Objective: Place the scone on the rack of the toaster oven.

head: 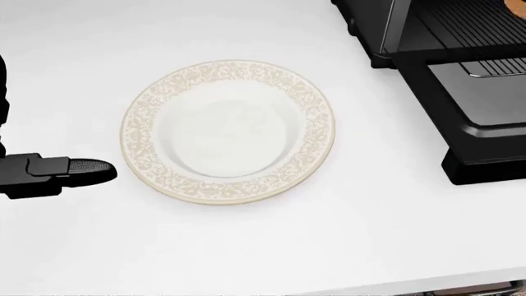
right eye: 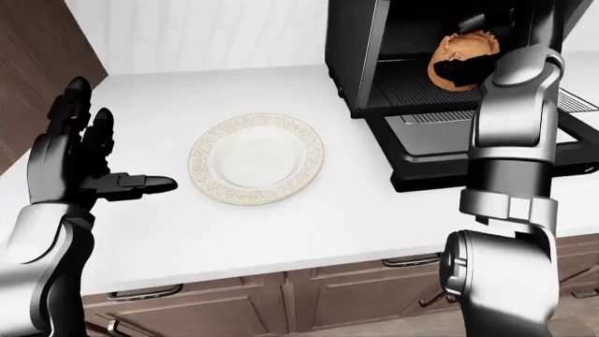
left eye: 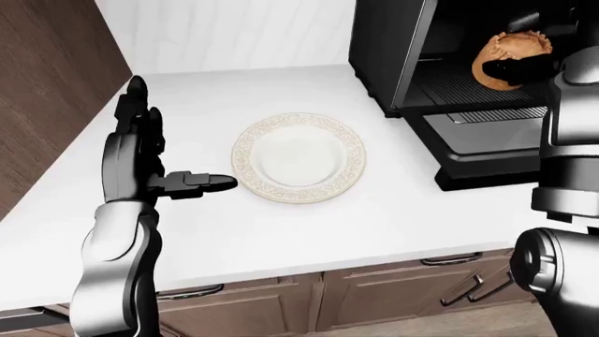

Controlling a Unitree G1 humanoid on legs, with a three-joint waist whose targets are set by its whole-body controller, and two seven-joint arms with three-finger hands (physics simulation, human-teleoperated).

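The brown scone (left eye: 510, 57) is inside the black toaster oven (left eye: 393, 49), just above its rack (left eye: 458, 88), with my right hand (right eye: 465, 69) shut on it. The oven door (head: 481, 111) hangs open toward me. An empty white plate (head: 229, 131) with a beige patterned rim lies on the white counter. My left hand (left eye: 140, 151) is raised to the left of the plate, fingers spread open, holding nothing; its thumb (head: 78, 169) shows at the left edge of the head view.
A brown wooden panel (left eye: 47, 84) borders the counter (left eye: 309, 232) on the left. Wooden cabinet drawers (left eye: 374, 302) with handles run below the counter's edge. My right forearm (right eye: 510, 140) rises in front of the open oven door.
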